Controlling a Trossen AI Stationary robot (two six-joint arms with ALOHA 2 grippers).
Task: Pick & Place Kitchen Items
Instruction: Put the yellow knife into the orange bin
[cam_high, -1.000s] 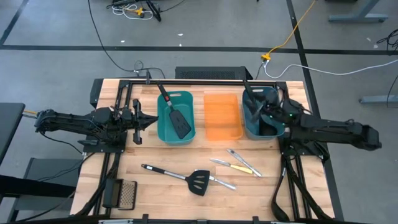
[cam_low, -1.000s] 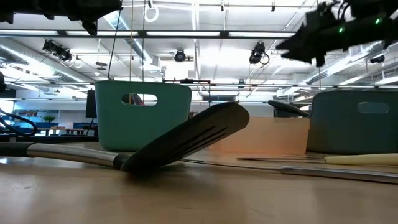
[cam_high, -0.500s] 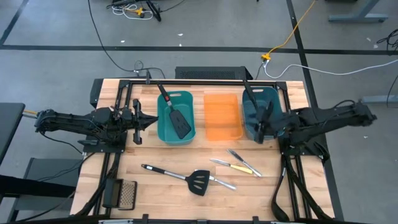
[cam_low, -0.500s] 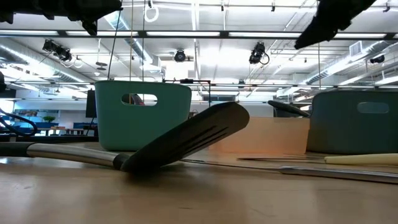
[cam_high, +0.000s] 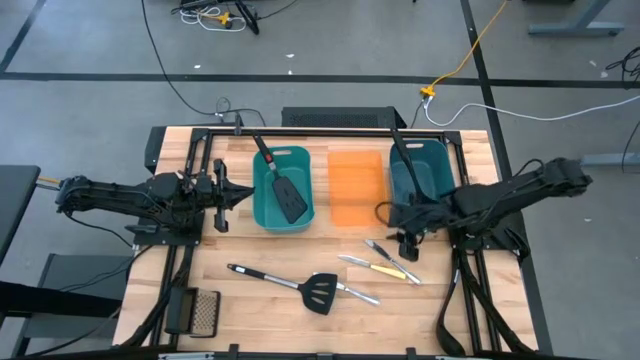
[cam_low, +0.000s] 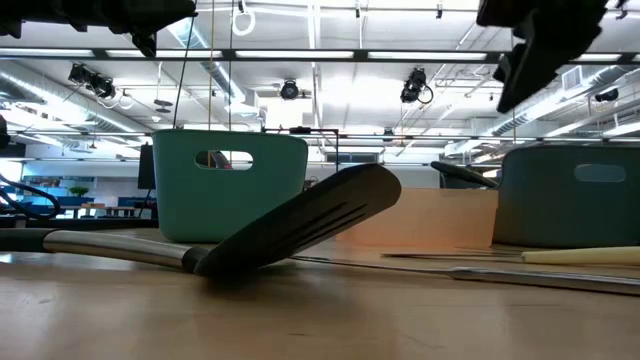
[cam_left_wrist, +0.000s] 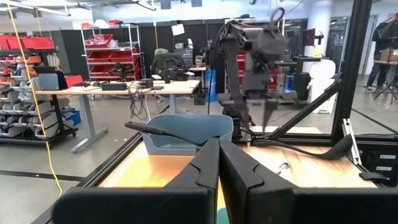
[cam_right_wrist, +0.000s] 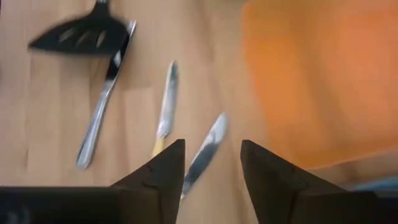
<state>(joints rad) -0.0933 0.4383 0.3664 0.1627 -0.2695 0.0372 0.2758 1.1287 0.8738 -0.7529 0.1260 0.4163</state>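
in the right wrist view the knives (cam_right_wrist: 166, 106) and the spatula (cam_right_wrist: 87, 34) are blurred, and the spatula's handle is cut off by the edge. in the low view the near spatula (cam_low: 300, 225) hides the foot of the teal bin (cam_low: 230, 180), and its handle runs off the edge.

Teal bin (cam_high: 283, 190), orange bin (cam_high: 358, 188), black slotted spatula (cam_high: 318, 292), seemingly yellow-handled knife (cam_high: 385, 269)
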